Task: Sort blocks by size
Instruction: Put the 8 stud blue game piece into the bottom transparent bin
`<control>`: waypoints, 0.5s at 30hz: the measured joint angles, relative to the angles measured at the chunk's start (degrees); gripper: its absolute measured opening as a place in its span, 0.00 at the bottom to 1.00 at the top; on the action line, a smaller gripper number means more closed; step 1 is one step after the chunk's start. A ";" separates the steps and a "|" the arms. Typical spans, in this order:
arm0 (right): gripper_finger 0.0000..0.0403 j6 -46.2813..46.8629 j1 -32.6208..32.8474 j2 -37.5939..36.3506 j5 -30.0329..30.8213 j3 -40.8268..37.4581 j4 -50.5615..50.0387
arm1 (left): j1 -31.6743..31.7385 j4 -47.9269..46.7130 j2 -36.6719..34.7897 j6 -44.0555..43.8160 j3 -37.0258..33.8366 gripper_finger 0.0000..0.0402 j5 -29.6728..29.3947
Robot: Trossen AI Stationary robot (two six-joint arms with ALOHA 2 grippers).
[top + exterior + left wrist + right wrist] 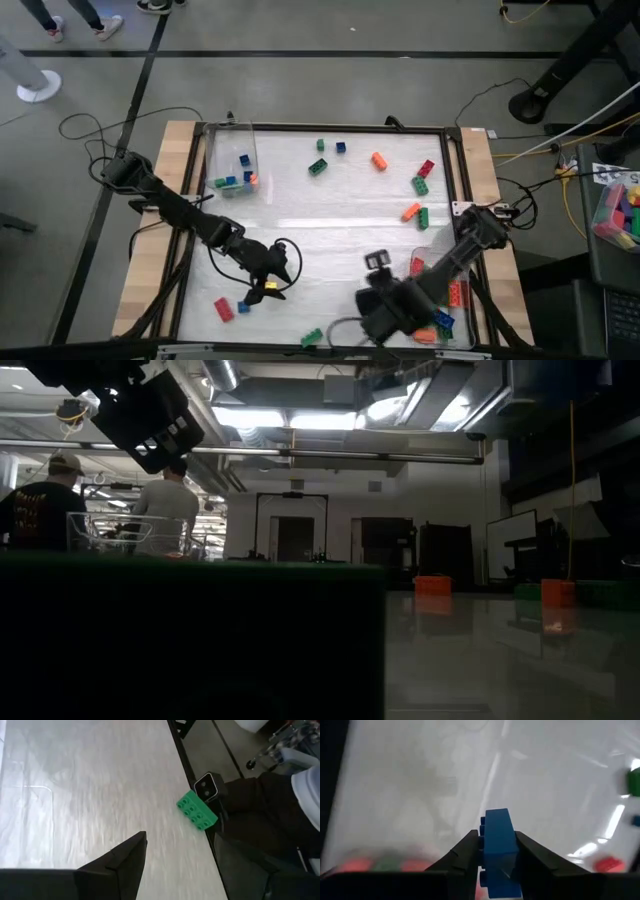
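Note:
Studded blocks lie scattered on the white table: green (318, 167), blue (340, 147), orange (379, 160), red (426, 168) and others toward the far right. A red one (224, 309) and a blue one (243, 306) lie near left. My right gripper (385, 300) hangs over the near right, shut on a blue brick (497, 845). My left gripper (275, 278) stands open well above the near-left middle, beside a tiny yellow piece (268, 288). Its wrist view shows both fingers (125, 865) and a green brick (197, 810) lying flat at the table's near edge. My right gripper pinches the blue brick by its two long sides (512, 855) between its two fingers, which point steeply down at the table. The brick's free end sticks out past the fingertips, studs turned sideways (482, 827). It is lifted clear of the table.
A clear bin (232, 160) at the far left holds small blue, green and orange blocks. Another clear bin (445, 290) at the near right holds red, blue and orange ones. A black frame (330, 127) rims the table. People stand beyond the table (40, 505).

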 joint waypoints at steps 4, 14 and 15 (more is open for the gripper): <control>0.26 7.33 4.28 -3.78 1.60 -4.02 0.39 | 0.00 0.26 -0.02 -0.40 -0.02 0.55 -1.44; 0.26 42.80 17.89 -22.91 8.88 -26.99 1.36 | 0.00 0.42 -0.02 -2.89 -0.02 0.55 -2.84; 0.26 47.92 19.15 -24.52 9.10 -29.28 1.54 | 0.00 0.34 -0.02 -2.97 -0.02 0.55 -2.84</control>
